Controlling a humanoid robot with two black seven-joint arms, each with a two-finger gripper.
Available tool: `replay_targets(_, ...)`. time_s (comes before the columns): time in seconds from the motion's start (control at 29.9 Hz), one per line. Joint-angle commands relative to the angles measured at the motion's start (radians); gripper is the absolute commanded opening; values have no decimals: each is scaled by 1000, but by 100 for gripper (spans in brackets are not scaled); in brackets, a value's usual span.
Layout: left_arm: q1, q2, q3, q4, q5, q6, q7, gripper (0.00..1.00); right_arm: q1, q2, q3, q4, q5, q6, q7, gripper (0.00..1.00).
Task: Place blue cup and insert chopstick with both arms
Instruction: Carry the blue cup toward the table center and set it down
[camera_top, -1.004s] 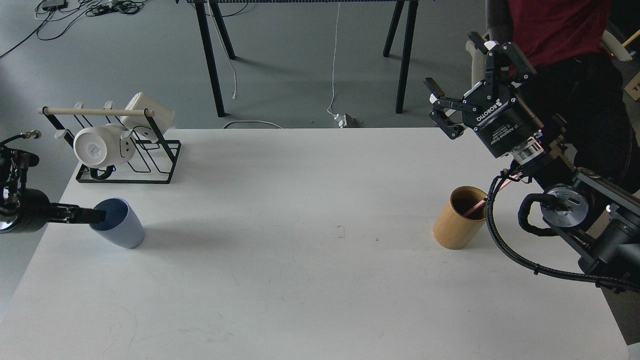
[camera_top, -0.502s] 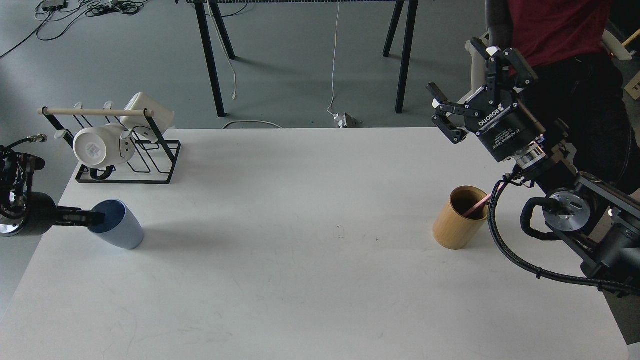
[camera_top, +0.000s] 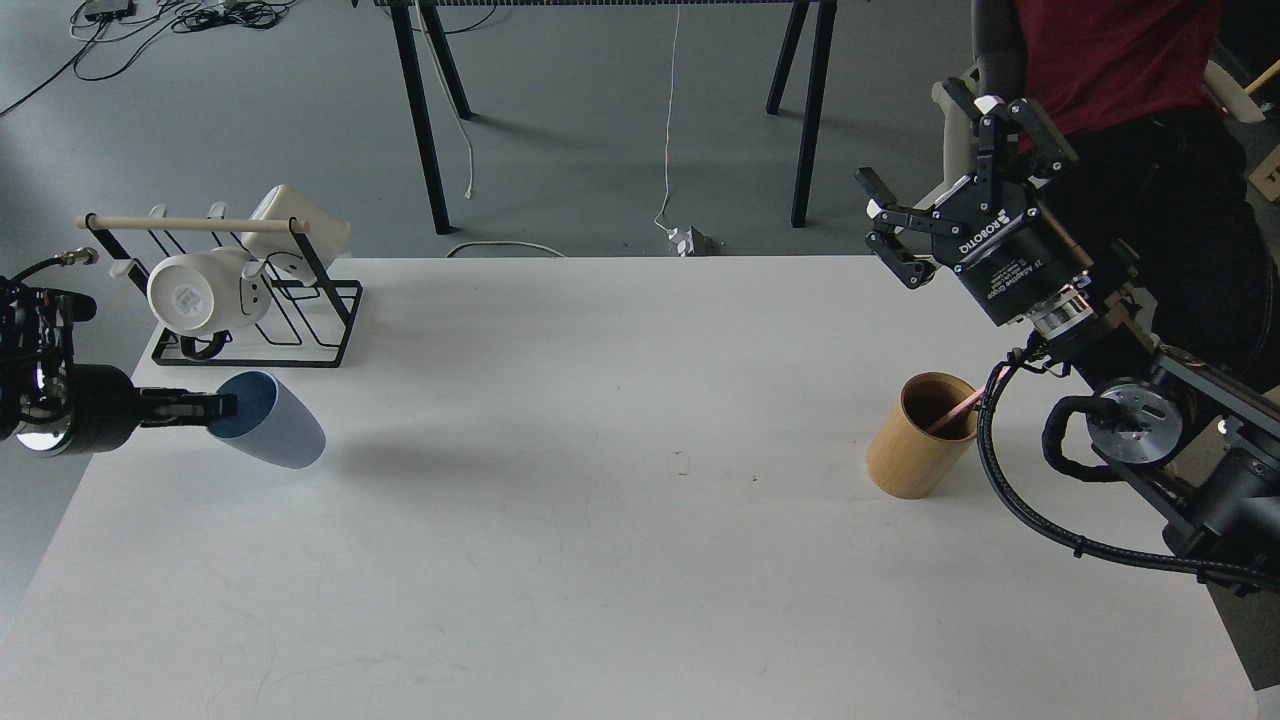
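Note:
The blue cup (camera_top: 275, 432) is at the left of the white table (camera_top: 600, 500), tilted with its mouth toward the left and lifted off the table. My left gripper (camera_top: 212, 405) is shut on the cup's rim, reaching in from the left edge. The pink-red chopstick (camera_top: 950, 416) leans inside a tan bamboo cylinder (camera_top: 915, 448) at the right, only partly showing behind my arm's cable. My right gripper (camera_top: 935, 195) is open and empty, raised above and behind the bamboo cylinder.
A black wire rack (camera_top: 255, 320) with white mugs (camera_top: 200, 290) and a pale wooden rod stands at the table's back left. A person in a red shirt (camera_top: 1110, 60) sits behind my right arm. Table legs (camera_top: 420, 120) stand beyond the far edge.
My left gripper has lifted the blue cup and carried it a little to the right, tilting it more. The right gripper has come down slightly and stays open.

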Motion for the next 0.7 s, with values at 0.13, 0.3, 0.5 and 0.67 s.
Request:
replay_targets(0.13,-123,-33,5,-283,-103,-46,0,0,6,-10,138,-63,0,0,0,95)
replay_targets(0.3,-244,-281,130,-121,-33,-64,0,0,18,-19,171,-123,2,0,0,95)
replay_targets(0.5,-365,-574,360,137,-28,-55,0,0,17,-19,171,-143,2,0,0,95)
replay_targets(0.67,-383,-654,371,173,-23,-55,0,0,8,-18,168,-143,2,0,0,95)
